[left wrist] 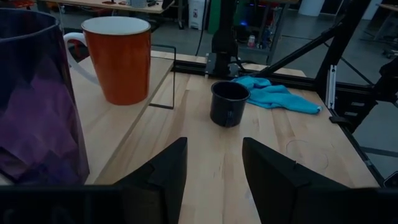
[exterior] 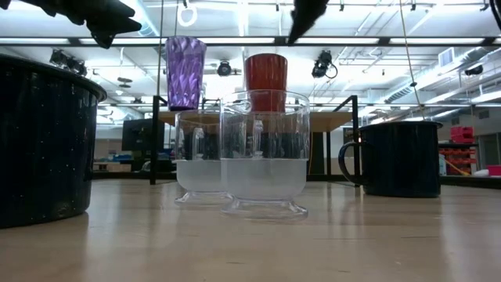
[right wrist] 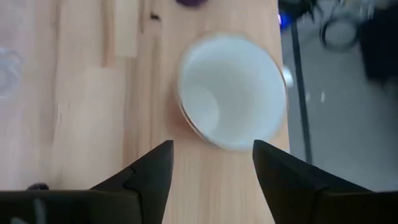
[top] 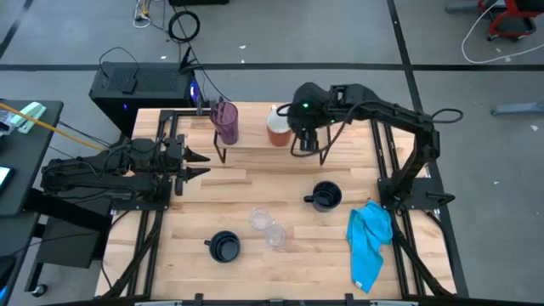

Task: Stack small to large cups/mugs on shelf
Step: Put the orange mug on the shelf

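A translucent purple tumbler (top: 225, 121) and an orange mug with a white inside (top: 279, 129) stand upright on the shelf's wood plank (top: 255, 143) at the table's far side. My right gripper (right wrist: 212, 180) is open above the shelf, pointing down, just beside the mug (right wrist: 231, 90) and clear of it. My left gripper (left wrist: 214, 171) is open and empty, level, just left of the shelf near the tumbler (left wrist: 34, 106). Two black mugs (top: 325, 196) (top: 224, 246) and two small clear cups (top: 259, 219) (top: 274, 236) stand on the table.
A blue cloth (top: 371, 242) lies crumpled at the table's near right. The shelf's thin black legs (top: 223, 153) stand near its two ends. In the low view the clear cups (exterior: 262, 153) stand in front of the shelf.
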Tool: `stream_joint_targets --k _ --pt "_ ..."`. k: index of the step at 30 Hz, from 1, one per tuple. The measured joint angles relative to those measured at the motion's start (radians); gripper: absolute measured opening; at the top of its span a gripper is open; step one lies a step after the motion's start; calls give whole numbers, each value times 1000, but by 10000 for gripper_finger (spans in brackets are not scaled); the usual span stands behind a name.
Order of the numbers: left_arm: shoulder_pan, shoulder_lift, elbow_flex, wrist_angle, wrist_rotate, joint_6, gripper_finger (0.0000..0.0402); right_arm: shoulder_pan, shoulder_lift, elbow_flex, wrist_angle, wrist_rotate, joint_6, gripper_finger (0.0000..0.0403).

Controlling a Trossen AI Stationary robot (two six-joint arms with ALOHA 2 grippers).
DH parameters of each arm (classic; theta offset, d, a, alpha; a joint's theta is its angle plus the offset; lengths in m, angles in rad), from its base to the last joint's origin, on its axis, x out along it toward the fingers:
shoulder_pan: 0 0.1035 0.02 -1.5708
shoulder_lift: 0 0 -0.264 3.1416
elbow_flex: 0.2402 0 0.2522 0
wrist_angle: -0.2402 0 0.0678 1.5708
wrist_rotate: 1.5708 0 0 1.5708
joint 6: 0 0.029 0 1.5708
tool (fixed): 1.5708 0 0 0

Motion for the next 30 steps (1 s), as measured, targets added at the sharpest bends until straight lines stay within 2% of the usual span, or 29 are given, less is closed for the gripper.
stream_joint_targets --k 7,13,20,30 --pt "0 0 0 0 0 -3 162 -99 0 -72 -48 0 62 230" --pt "0 0 0 1 0 -19 162 -137 1 -201 57 -77 33 218" --pt "0 0 0 -5 0 -19 162 -151 0 -330 196 -90 -11 207" --pt "0 0 0 -6 0 -19 162 -150 1 -367 327 -133 -7 205"
